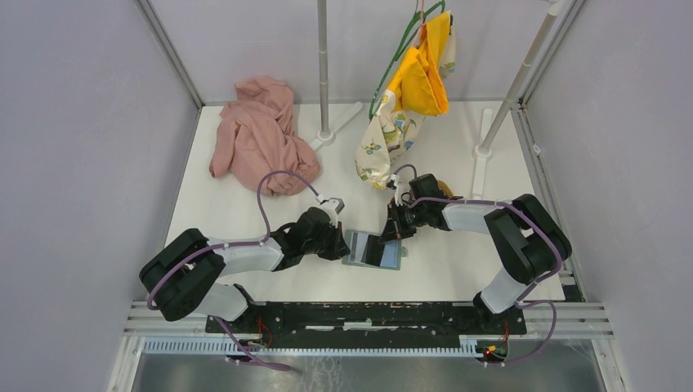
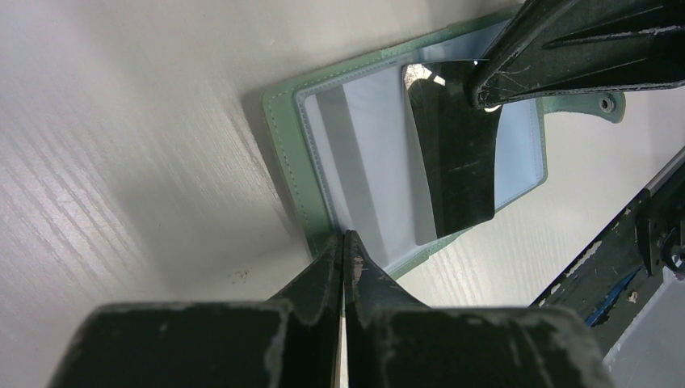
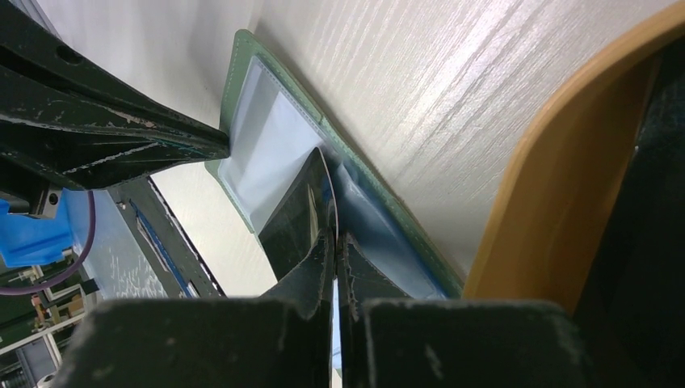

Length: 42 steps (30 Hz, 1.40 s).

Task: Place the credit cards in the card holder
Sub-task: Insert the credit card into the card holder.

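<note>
On the white tabletop [image 1: 245, 220], midway along its near edge, the left gripper [image 2: 346, 242] has its jaws pressed together at the left edge of the open green card holder [image 2: 284, 153]. Over its clear pocket, the right gripper [image 3: 335, 242] clamps a black credit card [image 2: 456, 162].

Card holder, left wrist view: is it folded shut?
No, the card holder lies open, its clear pockets showing, with a black card over them.
</note>
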Motion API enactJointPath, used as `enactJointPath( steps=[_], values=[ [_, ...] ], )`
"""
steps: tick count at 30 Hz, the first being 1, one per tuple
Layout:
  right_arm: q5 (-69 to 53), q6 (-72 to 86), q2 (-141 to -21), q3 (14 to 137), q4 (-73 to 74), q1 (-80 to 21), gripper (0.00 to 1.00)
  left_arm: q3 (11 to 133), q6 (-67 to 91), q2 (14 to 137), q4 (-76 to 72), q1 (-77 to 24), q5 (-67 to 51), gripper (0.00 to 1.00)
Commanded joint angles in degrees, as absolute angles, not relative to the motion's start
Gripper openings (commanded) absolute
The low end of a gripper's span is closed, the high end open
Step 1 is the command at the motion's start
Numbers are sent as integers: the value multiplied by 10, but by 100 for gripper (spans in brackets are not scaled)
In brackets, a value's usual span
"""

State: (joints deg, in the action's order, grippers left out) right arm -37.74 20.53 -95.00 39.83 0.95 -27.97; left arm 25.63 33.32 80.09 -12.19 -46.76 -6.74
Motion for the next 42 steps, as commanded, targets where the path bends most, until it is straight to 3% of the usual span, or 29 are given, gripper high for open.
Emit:
enactJointPath(
  steps=[1,18,29,42],
  values=[
    [-318,201,-972,387,35,-279,0,268,319,802,-120,-472,-62,4],
    [-334,210,-1017,426,49,-296,0,282,313,821,-127,-475,-67,4],
    [-316,194,-952,382,43,-253,0,283,309,816,-114,-476,-52,4],
    [-326,205,-979,385,52,-258,0,285,308,813,-117,-475,-53,4]
  ],
)
